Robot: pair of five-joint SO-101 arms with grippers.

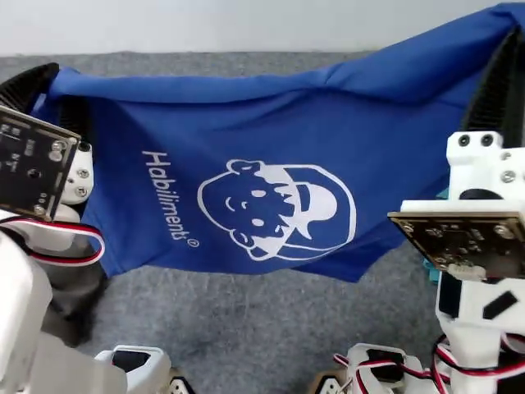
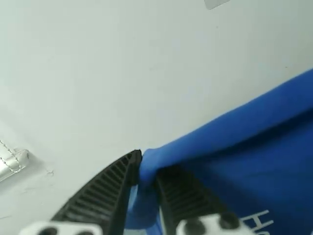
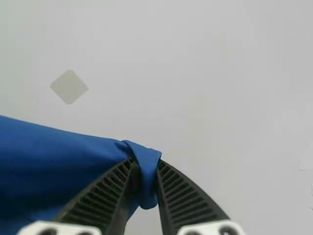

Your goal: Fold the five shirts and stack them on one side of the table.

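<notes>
Grey felt tabletop (image 1: 271,328) below; blue printed shirt (image 1: 262,139) stretched taut above, left gripper (image 2: 149,165) pinching one corner, right gripper (image 3: 145,169) clamping the other.

White arms (image 1: 480,168) bear black ribbed fingers (image 3: 100,198) and red-white cables (image 1: 86,236).

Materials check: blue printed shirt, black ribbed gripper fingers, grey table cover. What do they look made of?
Blue printed shirt: soft matte knit, probably cotton jersey; it sags and bunches where pinched. Black ribbed gripper fingers: matte plastic, possibly printed; fine even ridges. Grey table cover: felt or short carpet, judging by its speckled, fuzzy surface.
</notes>
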